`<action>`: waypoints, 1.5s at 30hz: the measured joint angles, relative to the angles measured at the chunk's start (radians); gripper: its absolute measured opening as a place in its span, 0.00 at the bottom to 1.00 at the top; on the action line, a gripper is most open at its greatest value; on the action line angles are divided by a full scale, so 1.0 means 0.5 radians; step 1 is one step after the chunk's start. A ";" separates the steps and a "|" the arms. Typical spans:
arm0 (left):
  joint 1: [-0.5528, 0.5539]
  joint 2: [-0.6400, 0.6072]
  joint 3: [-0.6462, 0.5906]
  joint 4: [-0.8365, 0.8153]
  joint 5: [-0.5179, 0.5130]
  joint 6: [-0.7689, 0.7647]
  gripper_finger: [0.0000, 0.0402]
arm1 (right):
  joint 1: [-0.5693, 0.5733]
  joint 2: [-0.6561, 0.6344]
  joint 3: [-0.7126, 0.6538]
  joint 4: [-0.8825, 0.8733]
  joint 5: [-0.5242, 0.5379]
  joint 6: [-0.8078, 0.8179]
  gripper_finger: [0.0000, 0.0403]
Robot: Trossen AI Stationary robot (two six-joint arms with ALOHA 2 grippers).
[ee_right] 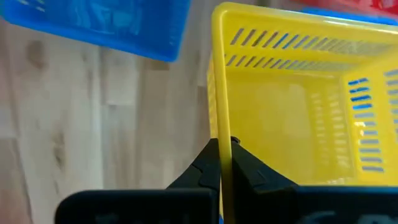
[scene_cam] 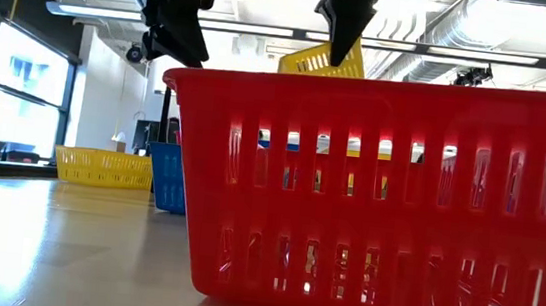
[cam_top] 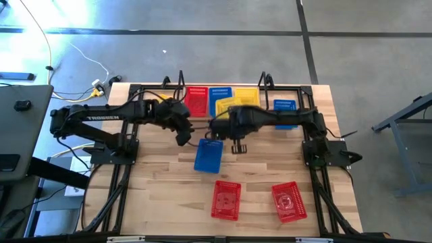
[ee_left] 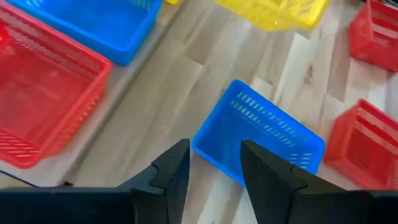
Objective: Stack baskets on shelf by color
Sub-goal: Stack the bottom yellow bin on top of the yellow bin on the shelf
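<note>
Baskets, plastic, slot-sided, in red, blue and yellow, on and beside a wooden shelf [cam_top: 202, 86] along the table's far edge.

Shelf contents, left to right in the high view: red basket [cam_top: 197, 100]; blue basket [cam_top: 220, 95]; yellow basket [cam_top: 247, 94]. Further blue basket [cam_top: 284, 109] at the shelf's right end, partly under the right arm; whether it sits on the plank cannot be told.

Held item: a second yellow basket [ee_right: 298, 106], tilted, raised above the table near the shelf's middle. Right gripper [ee_right: 225, 163] pinches its rim wall, fingers pressed close on either side of the thin plastic. Low view shows this basket [scene_cam: 322, 61] hanging in the air from the gripper [scene_cam: 341, 41].

Table items: loose blue basket [cam_top: 208, 155] at mid-table, just in front of the two grippers; two red baskets near the front edge, one at centre [cam_top: 226, 200], one to its right [cam_top: 289, 202], near each other but apart. One of them fills the foreground of the low view [scene_cam: 370, 192].

Left gripper [ee_left: 214, 171]: fingers spread, holding nothing, hovering by the far-left corner of the loose blue basket [ee_left: 258, 134]. In the high view it sits [cam_top: 183, 132] left of that basket, just in front of the shelf.

Table [cam_top: 162, 196]: light wooden planks.
</note>
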 joint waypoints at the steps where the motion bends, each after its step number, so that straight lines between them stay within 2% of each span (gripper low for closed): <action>1: 0.020 0.000 0.000 -0.001 0.001 0.001 0.33 | -0.033 -0.004 0.000 -0.006 0.000 -0.017 0.00; 10: 0.167 0.000 0.000 -0.004 0.016 0.031 0.33 | -0.273 -0.027 0.000 -0.080 -0.007 -0.141 0.00; 14: 0.211 0.000 0.000 -0.005 0.023 0.031 0.33 | -0.363 -0.049 0.000 -0.075 -0.080 -0.155 0.00; 22: 0.287 0.000 0.000 -0.004 0.021 0.031 0.33 | -0.495 -0.234 0.000 -0.075 -0.081 -0.151 0.00; 27: 0.332 0.000 0.000 0.003 0.017 0.031 0.33 | -0.546 -0.304 0.000 -0.043 -0.043 -0.156 0.00; 38: 0.405 0.000 0.000 0.004 0.016 0.031 0.33 | -0.578 -0.314 0.000 0.019 -0.137 -0.191 0.00; 45: 0.406 0.000 0.000 0.018 0.008 0.031 0.33 | -0.594 -0.313 -0.001 0.409 -0.134 -0.213 0.00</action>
